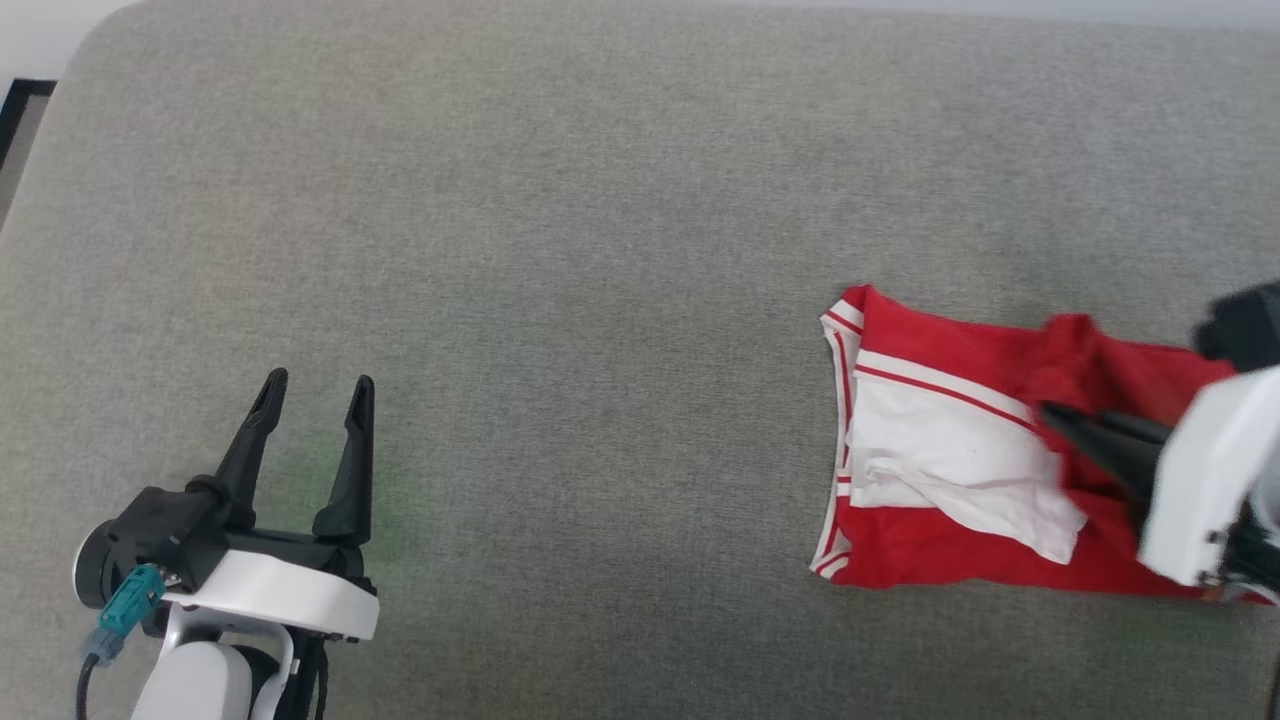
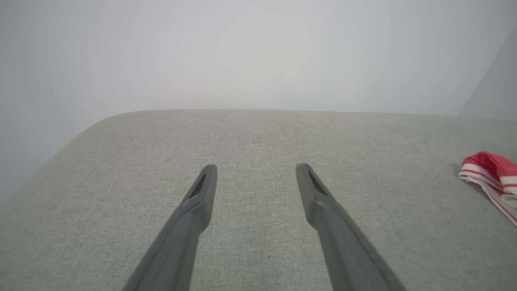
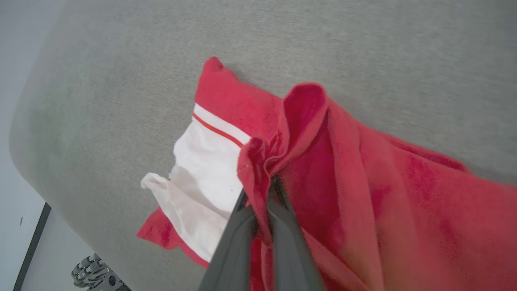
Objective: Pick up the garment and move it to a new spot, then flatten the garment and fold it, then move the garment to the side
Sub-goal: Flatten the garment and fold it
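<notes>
The garment [image 1: 950, 450] is a red jersey with white lining and red-and-white striped trim, lying rumpled at the right of the grey cushion [image 1: 560, 250]. My right gripper [image 1: 1050, 412] comes in from the right edge, shut on a raised fold of red cloth near the garment's middle. In the right wrist view its two dark fingers [image 3: 278, 218] pinch the bunched red fabric [image 3: 282, 133], which lifts into a ridge above the cushion. My left gripper [image 1: 318, 385] stands open over bare cushion at the lower left, far from the garment. A striped corner of the garment [image 2: 490, 169] shows in the left wrist view.
The cushion's rounded corner [image 1: 90, 50] lies at the upper left, with floor and a dark strip [image 1: 15, 110] beyond it. A pale wall [image 2: 258, 52] rises behind the cushion. A shiny metal part shows beyond the cushion's left edge.
</notes>
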{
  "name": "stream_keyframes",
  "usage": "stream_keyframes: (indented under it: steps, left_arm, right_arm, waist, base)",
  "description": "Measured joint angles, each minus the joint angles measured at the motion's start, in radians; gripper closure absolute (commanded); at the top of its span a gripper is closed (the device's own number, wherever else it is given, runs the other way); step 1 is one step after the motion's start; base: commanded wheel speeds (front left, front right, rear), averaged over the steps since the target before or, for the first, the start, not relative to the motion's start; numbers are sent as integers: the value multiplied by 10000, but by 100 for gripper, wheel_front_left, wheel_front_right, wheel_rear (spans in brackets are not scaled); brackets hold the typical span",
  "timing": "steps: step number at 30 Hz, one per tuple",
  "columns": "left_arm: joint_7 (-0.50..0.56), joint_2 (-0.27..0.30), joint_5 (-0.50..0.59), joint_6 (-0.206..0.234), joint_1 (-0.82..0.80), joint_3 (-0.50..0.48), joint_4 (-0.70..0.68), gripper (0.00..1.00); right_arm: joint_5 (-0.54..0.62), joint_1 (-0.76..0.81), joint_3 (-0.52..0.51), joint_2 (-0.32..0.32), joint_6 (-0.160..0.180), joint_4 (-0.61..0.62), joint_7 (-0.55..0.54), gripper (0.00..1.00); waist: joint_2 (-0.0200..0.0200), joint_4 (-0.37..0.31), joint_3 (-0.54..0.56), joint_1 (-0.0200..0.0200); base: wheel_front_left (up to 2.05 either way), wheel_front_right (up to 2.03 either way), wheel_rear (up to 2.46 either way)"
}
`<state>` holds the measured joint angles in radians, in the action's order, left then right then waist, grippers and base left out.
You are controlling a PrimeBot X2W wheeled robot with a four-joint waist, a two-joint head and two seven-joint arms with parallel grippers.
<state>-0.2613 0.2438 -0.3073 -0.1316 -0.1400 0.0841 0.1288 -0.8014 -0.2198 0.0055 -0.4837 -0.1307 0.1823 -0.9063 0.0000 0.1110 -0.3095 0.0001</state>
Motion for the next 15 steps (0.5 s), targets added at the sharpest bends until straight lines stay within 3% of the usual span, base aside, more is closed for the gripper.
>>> stream_keyframes:
  steps: [7,15]
  left_arm:
    - [0,-107,-48,0,-77,-69,75,0]
    - [0,-228,-117,0,-198,8,151,0]
  right_arm:
    - [17,-1003,1806,384,0,-184,105,100]
    - [123,-1870,2980,462,0,-1419,696,100]
  waist:
    - [0,253,-177,-1]
    - [0,524,-256,0]
  base:
    - [0,0,0]
    - [0,0,0]
